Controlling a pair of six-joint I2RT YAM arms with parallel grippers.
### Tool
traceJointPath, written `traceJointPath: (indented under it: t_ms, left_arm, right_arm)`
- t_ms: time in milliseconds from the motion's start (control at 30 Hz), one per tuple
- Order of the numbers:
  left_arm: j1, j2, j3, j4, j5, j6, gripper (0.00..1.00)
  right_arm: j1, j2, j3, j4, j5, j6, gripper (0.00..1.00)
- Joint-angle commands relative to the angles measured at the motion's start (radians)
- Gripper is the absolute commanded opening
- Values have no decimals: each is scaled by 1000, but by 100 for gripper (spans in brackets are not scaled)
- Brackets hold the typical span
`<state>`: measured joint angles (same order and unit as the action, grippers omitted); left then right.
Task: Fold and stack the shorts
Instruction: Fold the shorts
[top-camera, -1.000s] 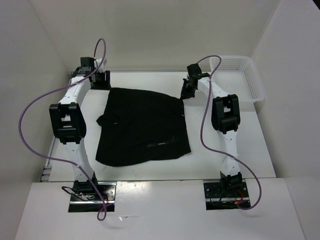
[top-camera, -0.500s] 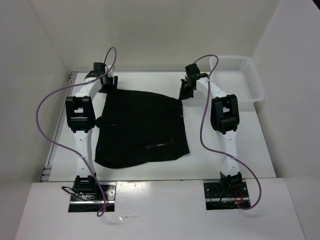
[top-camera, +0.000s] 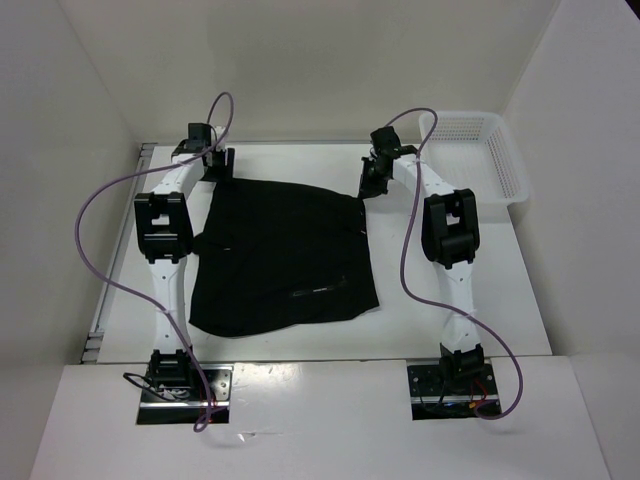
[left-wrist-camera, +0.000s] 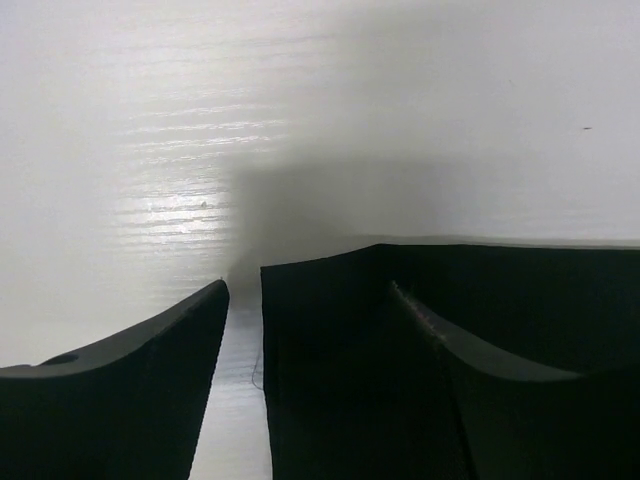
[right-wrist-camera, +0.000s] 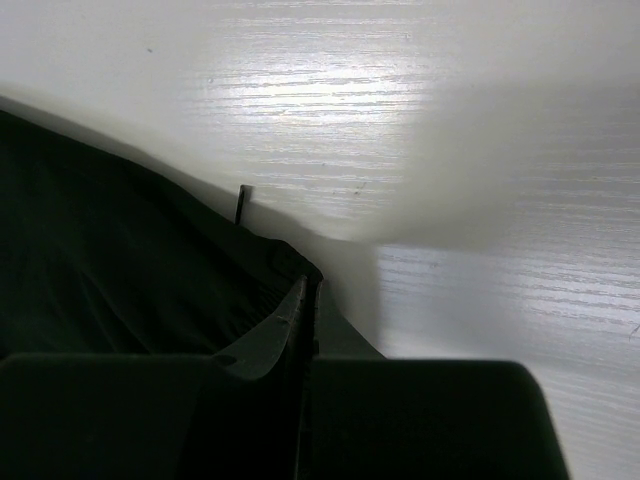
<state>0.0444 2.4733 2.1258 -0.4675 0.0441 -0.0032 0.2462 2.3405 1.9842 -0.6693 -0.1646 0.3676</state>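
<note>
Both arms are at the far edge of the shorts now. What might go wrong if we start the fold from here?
1. The left gripper is open, with only a corner of the shorts between its fingers. Closing here may catch little fabric and slip.
2. The right gripper seems shut on just the tip of the other far corner, so a pull might free it.
3. If only one side lifts, the cloth would likely skew.

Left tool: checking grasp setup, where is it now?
In the top view the left tool sits at the far-left corner of the shorts; the wrist view shows it open astride that corner.
</note>
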Motion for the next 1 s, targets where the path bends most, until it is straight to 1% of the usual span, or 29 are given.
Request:
traceJointPath:
  t_ms: [0, 100, 133, 167, 233, 333, 433, 467, 567, 633, 700, 800, 867, 967]
  left_arm:
    - [-12, 50, 34, -14, 14, 3, 70]
    - [-12, 70, 34, -23, 57, 3, 52]
    - [-12, 70, 45, -23, 69, 3, 44]
    - [-12, 70, 45, -32, 82, 3, 22]
    - [-12, 70, 57, -33, 96, 3, 0]
    - [-12, 47, 95, -33, 109, 3, 0]
    - [-3, -31, 152, -23, 109, 3, 0]
    - [-3, -80, 169, -23, 120, 3, 0]
    - [6, -158, 201, -14, 120, 3, 0]
    - [6, -172, 210, -29, 120, 3, 0]
    - [6, -194, 178, -43, 120, 3, 0]
    - [-3, -238, 138, -43, 93, 3, 0]
    - [-3, -275, 138, -43, 82, 3, 0]
    - [-3, -318, 163, -88, 73, 3, 0]
  right_arm:
    - [4, -64, 24, 20, 10, -21, 0]
    - [4, -64, 33, 20, 10, -30, 0]
    - [4, -55, 33, 20, 10, -30, 0]
    - [4, -55, 42, 20, 10, -30, 0]
    - [4, -55, 53, 20, -1, -30, 0]
    - [-5, -55, 94, 31, -33, -3, 0]
    - [-42, -82, 163, 86, -85, 28, 0]
    - [-42, -93, 179, 99, -85, 28, 0]
    - [-62, -113, 231, 108, -53, 28, 0]
    - [-74, -113, 231, 108, -53, 28, 0]
    - [-85, -102, 219, 117, -94, 37, 0]
    - [-85, -102, 206, 117, -113, 28, 0]
    - [-85, -124, 179, 135, -113, 18, 0]
    - [-85, -168, 150, 146, -113, -8, 0]
